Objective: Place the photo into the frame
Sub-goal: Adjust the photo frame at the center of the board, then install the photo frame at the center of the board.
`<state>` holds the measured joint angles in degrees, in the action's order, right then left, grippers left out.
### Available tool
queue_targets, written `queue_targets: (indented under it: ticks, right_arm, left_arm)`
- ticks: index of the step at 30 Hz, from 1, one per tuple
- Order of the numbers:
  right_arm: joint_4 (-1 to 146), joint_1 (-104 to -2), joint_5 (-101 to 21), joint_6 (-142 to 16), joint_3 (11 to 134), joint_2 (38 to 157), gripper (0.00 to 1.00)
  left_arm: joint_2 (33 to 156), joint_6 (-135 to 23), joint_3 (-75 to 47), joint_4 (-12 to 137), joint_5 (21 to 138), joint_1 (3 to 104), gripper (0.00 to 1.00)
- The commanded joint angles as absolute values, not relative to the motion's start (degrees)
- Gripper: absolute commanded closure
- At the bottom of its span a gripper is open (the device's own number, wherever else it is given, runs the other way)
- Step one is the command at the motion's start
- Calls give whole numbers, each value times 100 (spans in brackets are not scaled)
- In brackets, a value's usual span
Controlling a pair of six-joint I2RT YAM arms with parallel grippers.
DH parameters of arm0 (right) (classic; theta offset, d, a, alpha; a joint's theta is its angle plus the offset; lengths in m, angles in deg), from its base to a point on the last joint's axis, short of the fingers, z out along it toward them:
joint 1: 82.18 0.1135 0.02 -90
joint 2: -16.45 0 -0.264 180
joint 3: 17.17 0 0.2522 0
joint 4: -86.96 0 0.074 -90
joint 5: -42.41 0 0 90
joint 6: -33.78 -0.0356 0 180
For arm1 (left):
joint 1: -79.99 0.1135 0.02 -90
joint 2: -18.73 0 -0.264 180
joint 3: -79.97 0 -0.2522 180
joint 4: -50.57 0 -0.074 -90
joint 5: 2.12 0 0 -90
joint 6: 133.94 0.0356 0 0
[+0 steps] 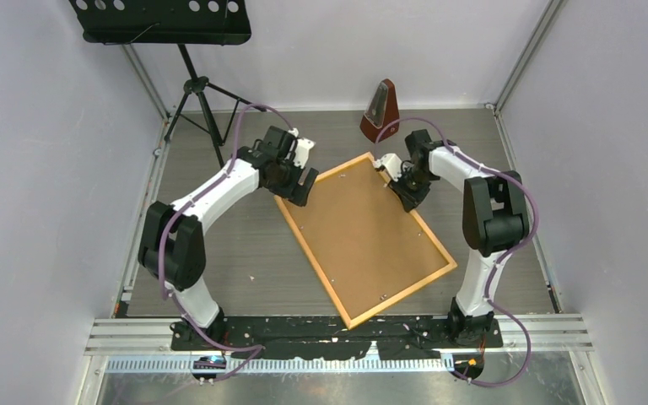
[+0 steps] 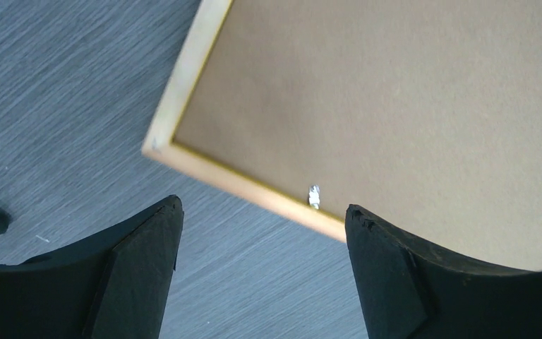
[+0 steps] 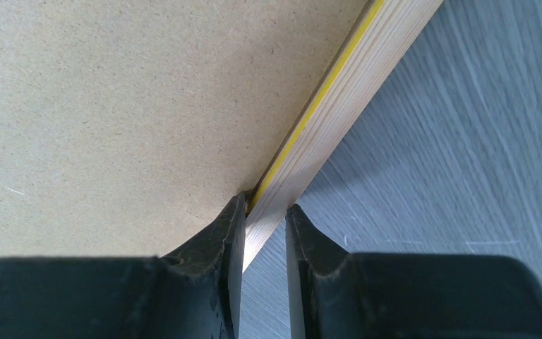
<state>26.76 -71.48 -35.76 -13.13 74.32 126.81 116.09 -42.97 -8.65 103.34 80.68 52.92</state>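
Top external view: the frame [image 1: 313,263] lies flat and skewed on the table [image 1: 219,253], back upward, with a brown backing sheet [image 1: 367,232] filling it. The photo shows in no view (it may lie under the sheet; I cannot tell).

The right gripper [image 3: 265,205] is closed on the frame's wooden strip at its far right edge, one finger over the backing side and the other outside. The left gripper [image 2: 261,212] hangs over the far left corner with its fingers spread wide and nothing between them, a small metal tab [image 2: 314,196] just beyond.

As a judgement, the frame should be light and fairly stiff, but its thin strips could twist at the corners if it is lifted from one side only. A pinch across the strip near a corner, one on each side, looks safest. The backing is thin and flat, so it needs an edge prised up first. A glossy print would be slippery and easily creased; its white border is the place to take it.
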Motion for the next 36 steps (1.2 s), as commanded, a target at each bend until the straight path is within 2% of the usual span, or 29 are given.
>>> queue_targets:
  ticks: [1,10,17,27,36]
  right_arm:
    - [2772,-6747,-3804,-427,7828,13013,94]
    - [2621,-6244,-3698,262,8903,13597,94]
    - [2599,-6055,-3371,755,9438,13862,94]
    - [3004,-5850,-2955,864,9058,13688,94]
    - [3350,-5743,-2823,702,8451,13288,94]
  left_arm:
    - [11954,-4108,-334,10506,8127,5354,15]
    - [13130,-4167,1020,11315,8343,5475,13]
    - [13413,-4320,989,11370,8279,5735,13]
    - [14058,-4261,1494,11679,8236,5766,11]
    - [14455,-4348,2043,11904,8049,5846,22]
